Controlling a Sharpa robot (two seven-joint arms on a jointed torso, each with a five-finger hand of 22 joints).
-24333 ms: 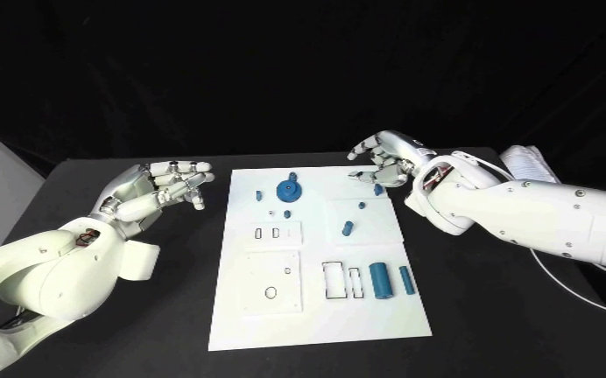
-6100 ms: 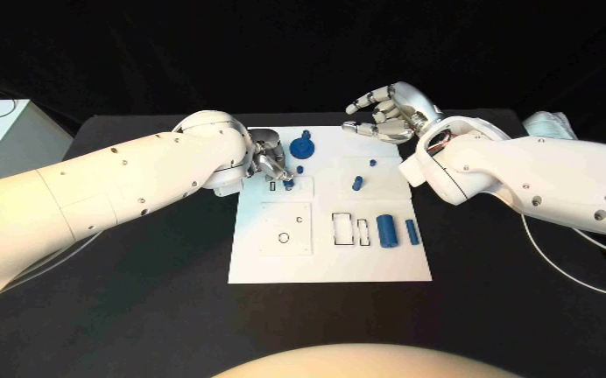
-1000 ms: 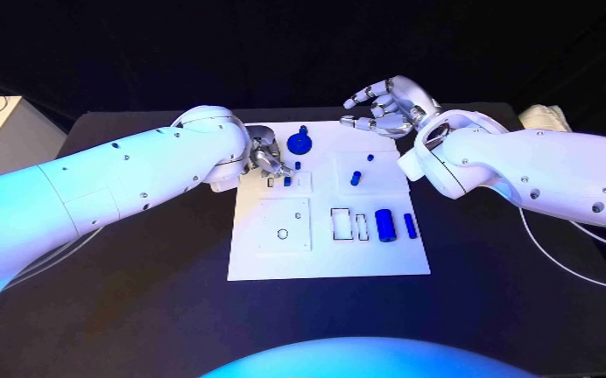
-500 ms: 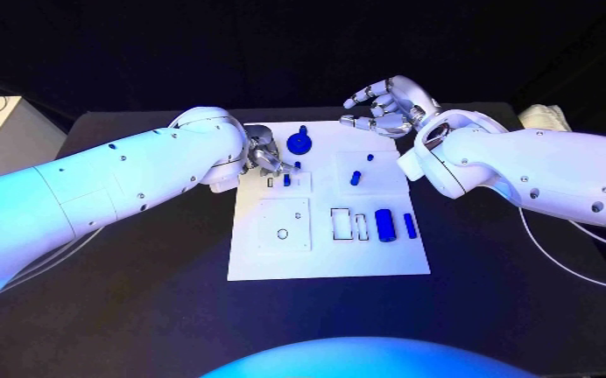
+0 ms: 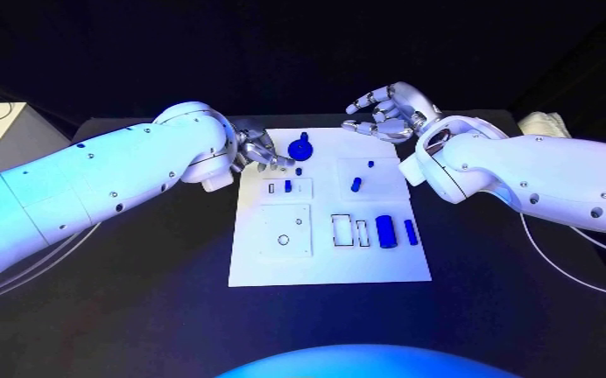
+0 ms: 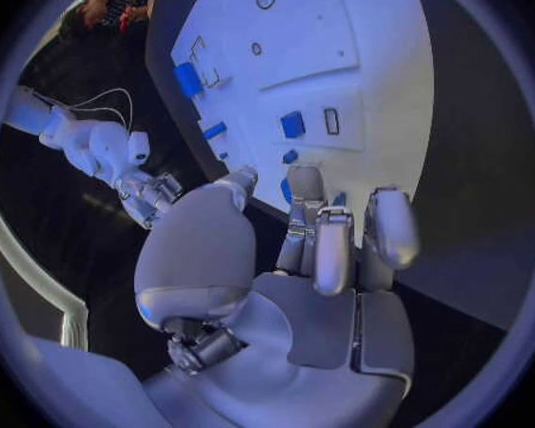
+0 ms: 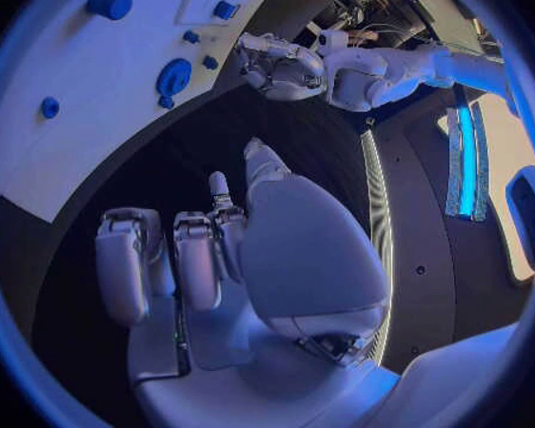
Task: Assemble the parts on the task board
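Silver fingers point(image 5: 268, 160) of the left hand point(image 5: 257, 150) curl over the task board point(image 5: 328, 260) at ten o'clock, holding nothing the wrist view shows; the right hand point(image 5: 391, 112) hangs half-curled, empty.

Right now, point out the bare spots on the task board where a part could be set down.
The near strip of the task board, below the square plate with the oval hole and the two blue cylinders lying flat, is bare. The far end is crowded: the round blue knob, small pegs and the left robot hand.

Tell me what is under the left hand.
The left hand hovers over the task board's far left corner, beside the round blue part. Whatever lies directly beneath the fingers is covered.
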